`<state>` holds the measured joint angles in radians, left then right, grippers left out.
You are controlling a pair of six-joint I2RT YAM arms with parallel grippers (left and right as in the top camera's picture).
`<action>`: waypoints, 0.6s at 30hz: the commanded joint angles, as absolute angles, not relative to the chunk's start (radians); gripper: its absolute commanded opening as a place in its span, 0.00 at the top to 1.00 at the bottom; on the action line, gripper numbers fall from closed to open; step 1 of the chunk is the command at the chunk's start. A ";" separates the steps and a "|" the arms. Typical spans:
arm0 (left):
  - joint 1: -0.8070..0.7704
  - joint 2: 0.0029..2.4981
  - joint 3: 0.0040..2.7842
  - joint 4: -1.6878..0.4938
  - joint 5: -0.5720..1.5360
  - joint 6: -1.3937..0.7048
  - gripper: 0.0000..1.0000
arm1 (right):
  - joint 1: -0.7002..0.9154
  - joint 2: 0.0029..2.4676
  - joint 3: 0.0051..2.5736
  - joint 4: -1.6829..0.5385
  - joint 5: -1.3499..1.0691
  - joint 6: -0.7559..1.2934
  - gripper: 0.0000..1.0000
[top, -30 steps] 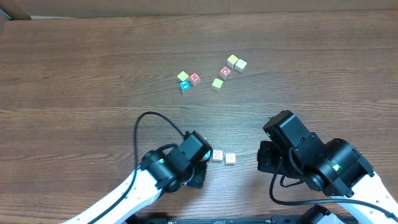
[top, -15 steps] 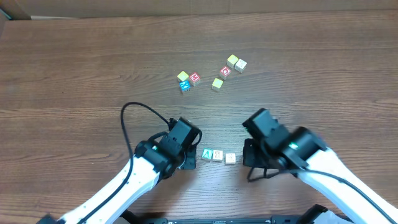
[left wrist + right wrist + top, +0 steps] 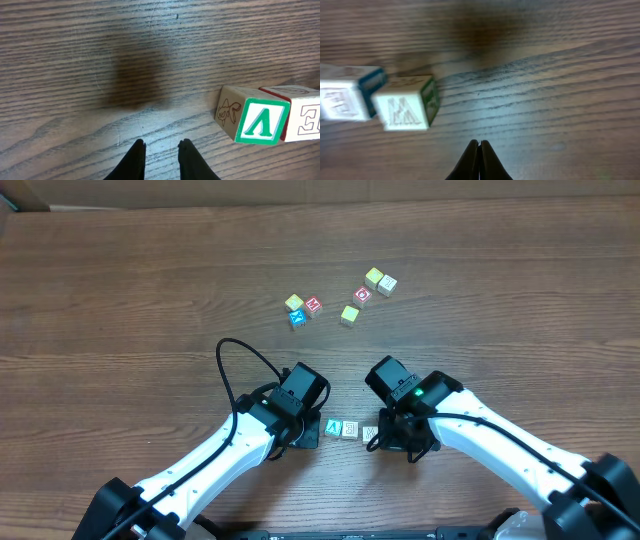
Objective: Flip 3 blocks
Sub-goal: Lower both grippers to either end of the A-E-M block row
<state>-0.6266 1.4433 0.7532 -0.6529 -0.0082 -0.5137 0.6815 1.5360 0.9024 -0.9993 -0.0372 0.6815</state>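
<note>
Three blocks lie in a short row near the table's front edge. The left block (image 3: 334, 427) has a green-and-white top, the middle block (image 3: 350, 429) is pale cream, and the right block (image 3: 369, 433) is partly covered by my right arm. In the left wrist view the green-framed block (image 3: 260, 121) lies ahead and to the right of my left gripper (image 3: 161, 146), whose fingers stand a little apart with nothing between them. My right gripper (image 3: 479, 145) is shut and empty, with a cream lettered block (image 3: 402, 110) ahead to its left.
A loose group of other cubes sits farther back: yellow-topped cubes (image 3: 294, 302) (image 3: 349, 314) (image 3: 373, 277), a red M cube (image 3: 314, 305), a blue cube (image 3: 297, 319), a red O cube (image 3: 362, 294) and a cream cube (image 3: 387, 284). A black cable (image 3: 235, 365) loops off the left arm.
Both arms have come down toward the table, the right one a long way. The green-topped block, hidden under the left arm a second ago, now shows. The right gripper closed fully.
</note>
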 commanded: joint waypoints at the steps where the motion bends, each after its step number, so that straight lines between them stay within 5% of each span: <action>1: -0.621 1.446 0.750 -0.650 0.001 -0.493 0.83 | 0.685 1.554 0.887 -0.978 -0.047 0.676 0.96; 18: -0.621 1.446 0.750 -0.649 0.001 -0.493 0.82 | 0.685 1.561 0.814 -0.810 -0.112 0.653 0.96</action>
<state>-0.6266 1.4433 0.7532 -0.6529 -0.0078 -0.5133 0.6815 1.5574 0.8310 -0.8318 -0.0685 0.6582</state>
